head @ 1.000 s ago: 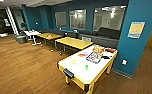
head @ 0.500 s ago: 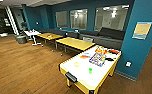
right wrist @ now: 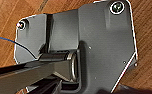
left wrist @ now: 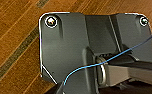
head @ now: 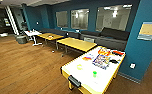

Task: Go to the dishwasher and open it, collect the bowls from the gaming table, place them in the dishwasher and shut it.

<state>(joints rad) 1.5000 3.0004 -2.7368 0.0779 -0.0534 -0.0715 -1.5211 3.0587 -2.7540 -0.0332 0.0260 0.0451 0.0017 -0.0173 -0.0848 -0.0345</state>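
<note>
On the gaming table (head: 74,68) at about 5 o'clock sit two small bowls, yellow-green (head: 79,66) and bright green (head: 94,73), probably light, hard and best pinched by the rim; I cannot tell how either gripper's fingers stand.

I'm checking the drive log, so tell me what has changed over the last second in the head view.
The whole picture has shifted: the camera went with the robot, closing in on the long white-topped gaming table with the yellow edge, which now shows larger and lower. On it, the small yellow-green bowl, the bright green bowl and the colourful game boxes lie as before. Nothing was taken hold of or let go.
</note>
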